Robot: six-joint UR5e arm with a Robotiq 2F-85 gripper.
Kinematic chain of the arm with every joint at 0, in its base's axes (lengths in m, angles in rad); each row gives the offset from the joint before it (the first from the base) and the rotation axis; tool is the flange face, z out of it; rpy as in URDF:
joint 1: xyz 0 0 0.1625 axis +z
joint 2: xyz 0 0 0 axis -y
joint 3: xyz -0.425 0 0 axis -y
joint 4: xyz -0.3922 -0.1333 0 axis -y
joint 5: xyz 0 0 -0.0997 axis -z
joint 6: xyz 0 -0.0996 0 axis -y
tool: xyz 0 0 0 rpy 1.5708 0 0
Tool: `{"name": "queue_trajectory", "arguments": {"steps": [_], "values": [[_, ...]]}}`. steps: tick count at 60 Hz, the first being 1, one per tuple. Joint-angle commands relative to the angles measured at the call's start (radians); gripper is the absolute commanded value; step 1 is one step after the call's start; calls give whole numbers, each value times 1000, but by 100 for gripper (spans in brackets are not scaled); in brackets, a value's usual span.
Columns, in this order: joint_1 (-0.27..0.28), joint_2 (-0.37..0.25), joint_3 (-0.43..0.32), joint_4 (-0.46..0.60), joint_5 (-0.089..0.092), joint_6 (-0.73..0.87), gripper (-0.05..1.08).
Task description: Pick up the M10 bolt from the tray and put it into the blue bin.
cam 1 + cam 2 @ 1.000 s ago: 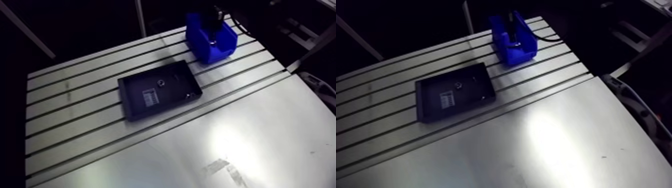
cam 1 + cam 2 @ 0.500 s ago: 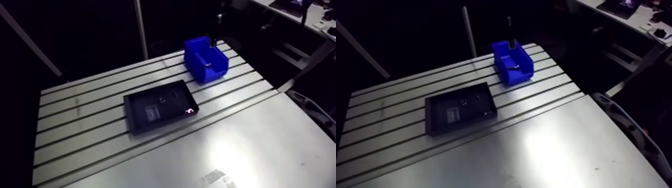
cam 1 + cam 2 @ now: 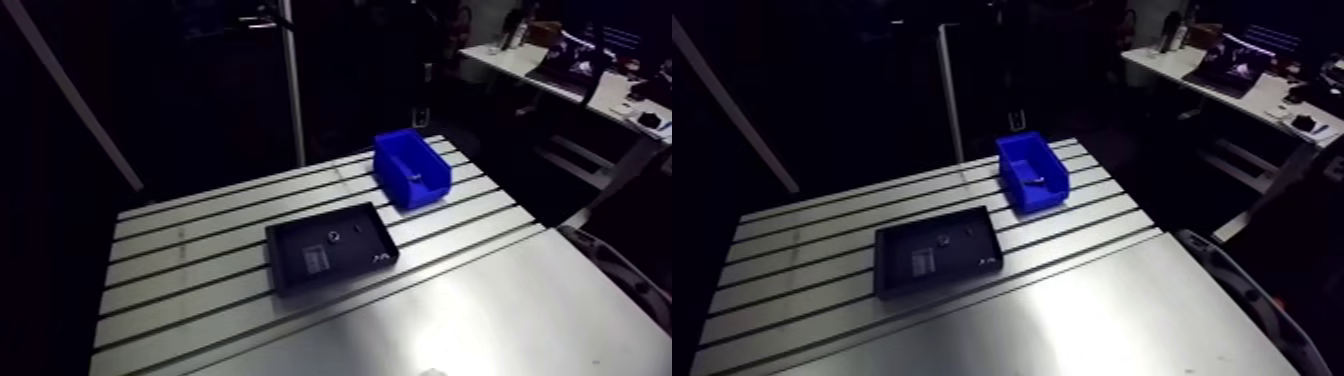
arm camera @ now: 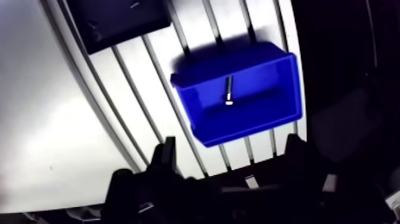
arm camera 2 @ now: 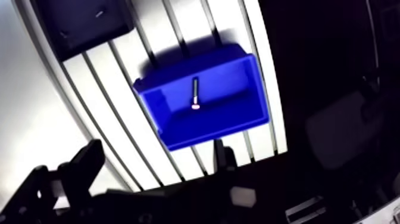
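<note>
The M10 bolt (image 4: 228, 92) lies on the floor of the blue bin (image 4: 262, 122), its shiny head toward the gripper. High above the bin hangs my gripper (image 4: 231, 156), open, with nothing between its fingers (image 4: 166, 156). In the arm view the blue bin (image 3: 412, 172) stands at the far right of the slotted table, and the black tray (image 3: 352, 248) lies in front of it to the left. The bolt (image 3: 1037, 181) shows there as a pale streak inside the bin. I cannot make out the gripper in the arm view.
The tray holds a small nut (image 3: 331, 237), a pale label (image 3: 316, 259) and another small part (image 3: 380, 258). The slotted table (image 3: 190, 265) runs left of the tray; a smooth metal plate (image 3: 480, 320) covers the near side. A slim post (image 3: 293, 90) rises behind the table.
Earlier the gripper was down at the blue bin; it has since risen well above it, open. The arm camera has lifted and drawn back. The bolt stays in the bin.
</note>
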Motion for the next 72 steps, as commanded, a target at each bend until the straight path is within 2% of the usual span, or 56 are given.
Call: {"name": "queue_trajectory", "arguments": {"steps": [1, 5, 11, 13, 15, 16, 17, 19, 20, 21, 23, 31, 37, 48, 54, 56, 57, 58, 59, 60, 61, 62, 63, 65, 66, 68, 72], "values": [[79, -118, 88, 17, 12, 395, 1], [106, -131, 102, 23, 6, 551, 1], [129, -145, 113, 49, 0, 685, 1], [134, -156, 117, 86, 6, 764, 1], [134, -156, 117, 86, 6, 764, 1], [134, -160, 113, 117, 16, 800, 1], [134, -160, 113, 117, 16, 800, 1], [130, -162, 95, 180, 60, 884, 1], [130, -162, 95, 180, 60, 884, 1], [127, -161, 89, 192, 77, 934, 1], [127, -162, 86, 189, 81, 975, 1], [134, -161, 63, 190, 85, 1095, 1], [134, -158, 45, 216, 84, 1262, 1], [136, -159, 36, 256, 87, 1391, 1], [134, -159, 3, 299, 95, 1472, 1], [135, -161, -19, 318, 108, 1494, 1], [135, -161, -19, 318, 108, 1494, 1], [136, -160, -32, 327, 119, 1500, 1], [136, -160, -32, 327, 119, 1500, 1], [136, -161, -41, 336, 133, 1506, 1], [136, -161, -41, 336, 133, 1506, 1], [134, -161, -52, 344, 150, 1510, 1], [134, -161, -52, 344, 150, 1510, 1], [135, -161, -78, 361, 179, 1512, 1], [135, -161, -78, 361, 179, 1512, 1], [136, -161, -105, 381, 190, 1512, 1], [137, -161, -126, 387, 188, 1512, 1]]}}
